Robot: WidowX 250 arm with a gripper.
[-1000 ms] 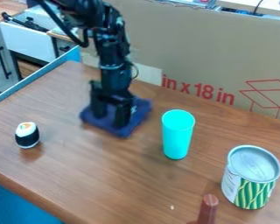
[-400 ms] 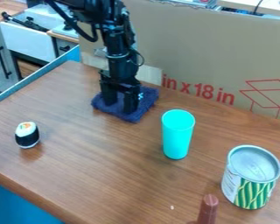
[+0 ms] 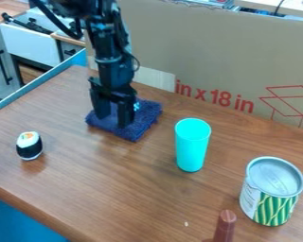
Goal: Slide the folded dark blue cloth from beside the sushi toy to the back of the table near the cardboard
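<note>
Right up front, a reddish-brown stick point(image 3: 225, 228) pokes up at the bottom edge of the wooden surface point(image 3: 122, 189), and just behind it, to the right, stands a can point(image 3: 274, 189) with a green-patterned label, upright, lid on. Farther in, the turquoise cup point(image 3: 192, 146) is upright too, and away on the left sits a little sushi-like piece point(image 3: 29, 146), white on top, black around its side.

Now the action, beyond the cup and toward the left: the dark blue cloth point(image 3: 141, 124) lies flat, and down over it comes the black pincer point(image 3: 113, 121), held wide, its two fingers apart with cloth showing between them. It seems to be pressing there; I can't tell whether any fold is caught.

The step in hand looks like working the cloth across the wood. The next move calls for steady, low pressure and clearance from the cup. And at the back, the cardboard point(image 3: 211, 52) walls it all in.
</note>
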